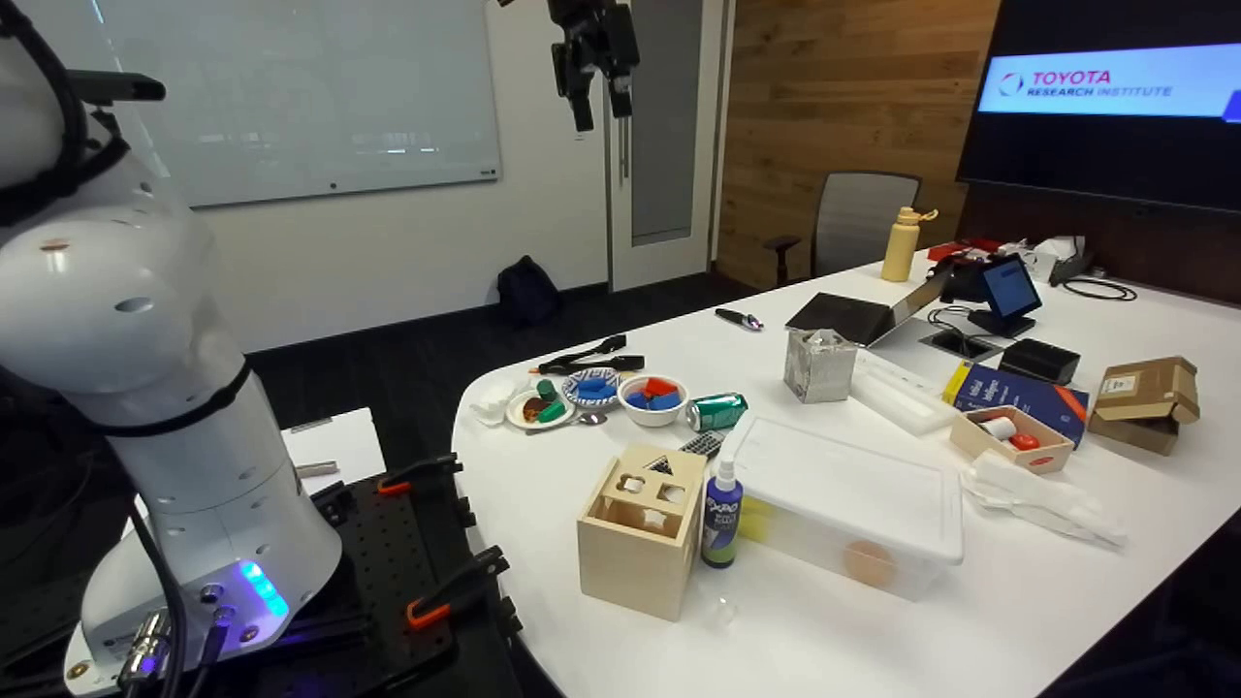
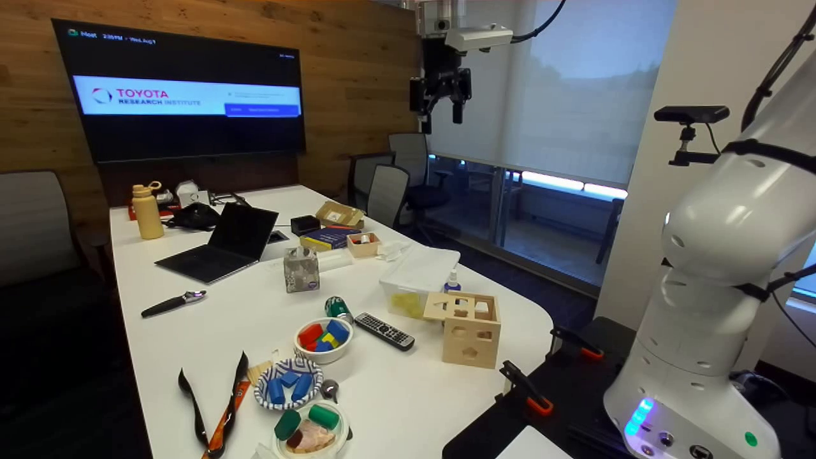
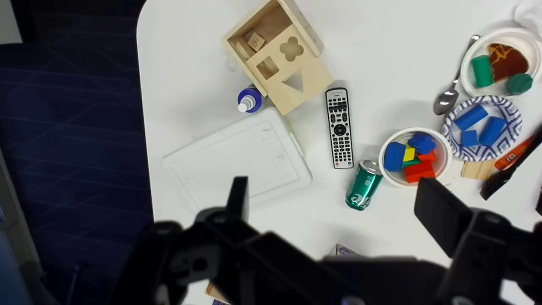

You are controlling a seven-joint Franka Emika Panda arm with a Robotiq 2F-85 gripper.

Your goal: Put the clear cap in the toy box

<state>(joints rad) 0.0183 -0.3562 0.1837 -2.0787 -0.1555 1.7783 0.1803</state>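
The clear cap [image 1: 722,611] is a small transparent piece lying on the white table beside the toy box. It shows faintly in the wrist view [image 3: 230,63]. In an exterior view it also shows. The toy box [image 1: 630,572] is a pale wooden cube with shape cut-outs; it also shows in an exterior view [image 2: 470,350] and the wrist view [image 3: 302,91]. Its lid is slid partly off, leaving an opening with wooden pieces inside. My gripper [image 1: 603,114] is open and empty, high above the table, also in an exterior view [image 2: 442,121] and the wrist view [image 3: 332,188].
A blue spray bottle [image 1: 721,523] stands against the toy box, close to the cap. A large lidded clear container [image 1: 853,485] is beside it. A remote [image 3: 339,127], a green can [image 3: 363,186], a bowl of blocks [image 3: 442,169] and a tissue box [image 2: 301,271] lie around.
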